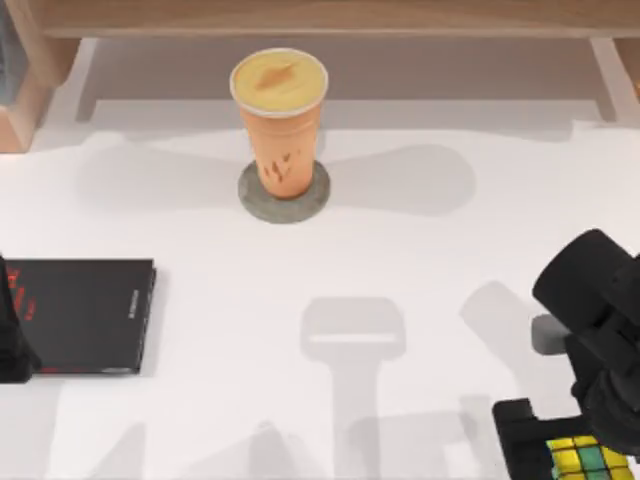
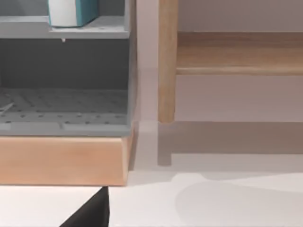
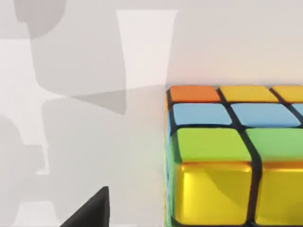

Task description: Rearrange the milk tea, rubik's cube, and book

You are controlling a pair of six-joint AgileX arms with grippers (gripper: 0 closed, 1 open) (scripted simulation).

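Standing on a flat grey round disc (image 1: 286, 200), the milk tea (image 1: 280, 125) is at the far middle of the white tabletop (image 1: 400, 260), just in front of a wooden shelf (image 1: 330, 18) that runs along the back. The cup is upright and it has no lid.

The rubik's cube (image 1: 585, 458) is at the near right corner of the tabletop. The right gripper (image 1: 560, 440) is right there with it, with a black finger a little off the cube's left side. The right arm covers much of the cube from above, but the gripper is not closed on it. In the right wrist view the rubik's cube (image 3: 236, 156) looks big and close, with orange, blue, green and yellow squares and black lines.

The book (image 2: 73, 12) is light blue with a white edge. In the left wrist view it sits on the upper level of a grey rack (image 2: 66, 80) with a wooden base.

A thin black book (image 1: 85, 315) with red marks lies flat at the left side of the tabletop. The left arm (image 1: 12, 345) is at the left edge, over that black book's near corner. I cannot tell how its gripper stands.
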